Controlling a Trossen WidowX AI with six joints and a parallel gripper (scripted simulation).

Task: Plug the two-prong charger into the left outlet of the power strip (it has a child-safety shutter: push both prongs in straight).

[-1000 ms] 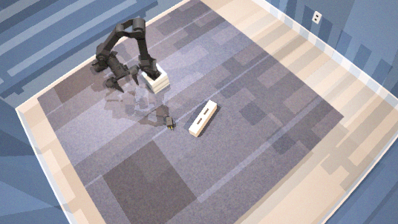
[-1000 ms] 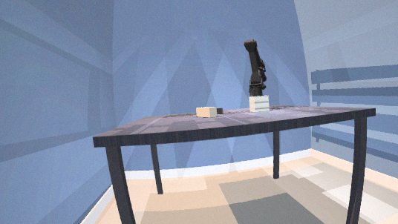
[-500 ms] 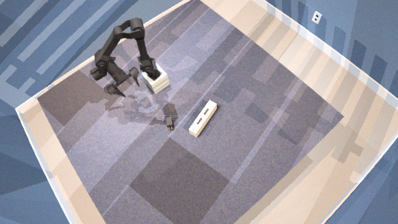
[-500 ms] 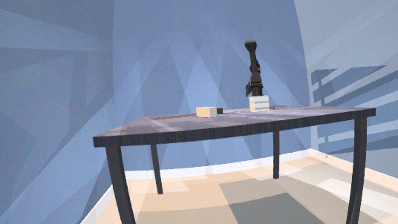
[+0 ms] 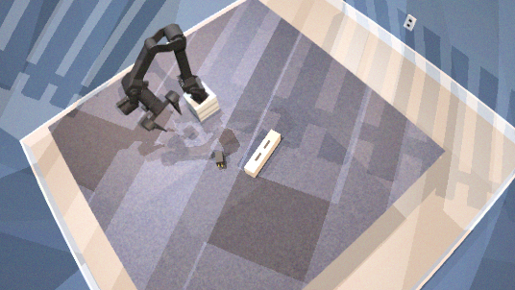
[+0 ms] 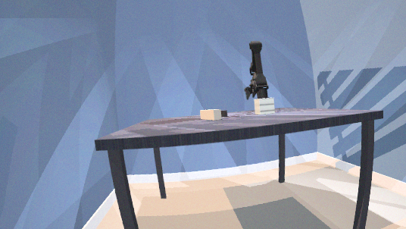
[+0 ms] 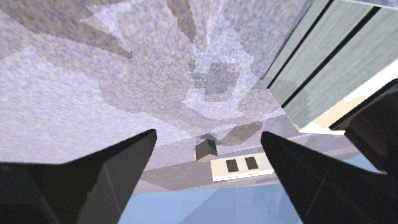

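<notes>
so, tool wide open, nothing between the fingers, hanging above the desk just beside the white base block the arm is mounted on. arm folded up high and bent back down, tool tilted toward the desk's middle.

charger lies on the desk, small dark body, prong end away from the arm. it's well apart from the tool, untouched. strip is a white bar lying diagonally just beside the charger, not touching it, two dark outlets on its top face. charger sits near the strip's lower end in the top view.

wrist view: both dark fingers spread to the frame sides, charger and strip seen small between them, far off. charger sits just left of the strip there, two outlet slots visible. base block fills the upper right corner.

exterior view: desk on dark legs, strip seen end-on as a pale block, arm upright to the right of it on the base block. charger is only a dark sliver beside the strip here, can't tell details. tool hard to make out at this size.

charger not plugged in, both outlets free.
</notes>
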